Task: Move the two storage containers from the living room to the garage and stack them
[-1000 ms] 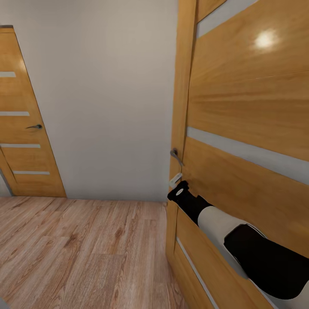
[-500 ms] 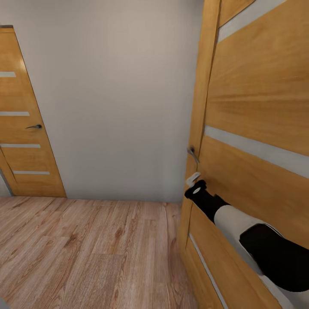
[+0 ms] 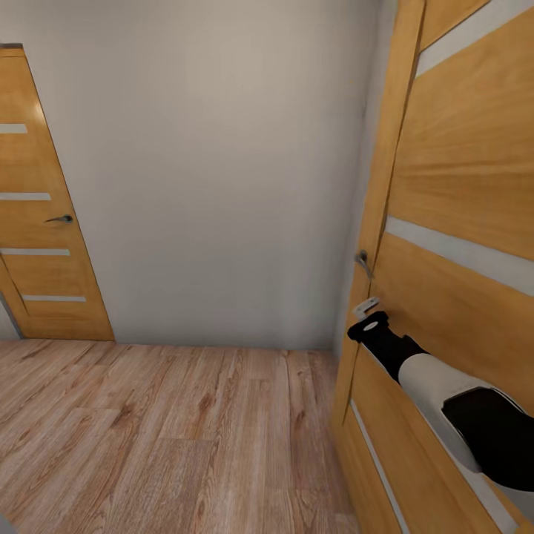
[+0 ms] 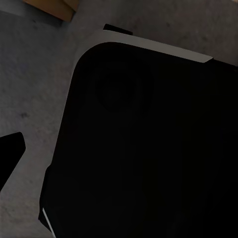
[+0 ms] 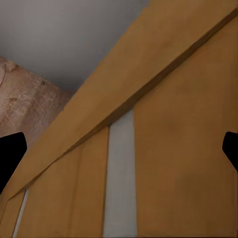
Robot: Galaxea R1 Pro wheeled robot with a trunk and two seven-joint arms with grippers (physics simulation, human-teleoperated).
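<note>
Wood-plank flooring (image 3: 148, 437) and a pale wall surround us; we see no storage containers here. Our right gripper (image 5: 119, 148), fingertips spread wide and empty, faces the honey-brown door (image 3: 460, 222) below its handle (image 3: 363, 261). Left gripper: we cannot tell. Next, we judge, push the door wider.

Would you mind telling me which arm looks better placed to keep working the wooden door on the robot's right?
The right arm, probably. Its gripper is at the door, just below the lever handle; its wrist view faces the door panels, fingers apart. The left wrist view faces the robot's dark base.
</note>
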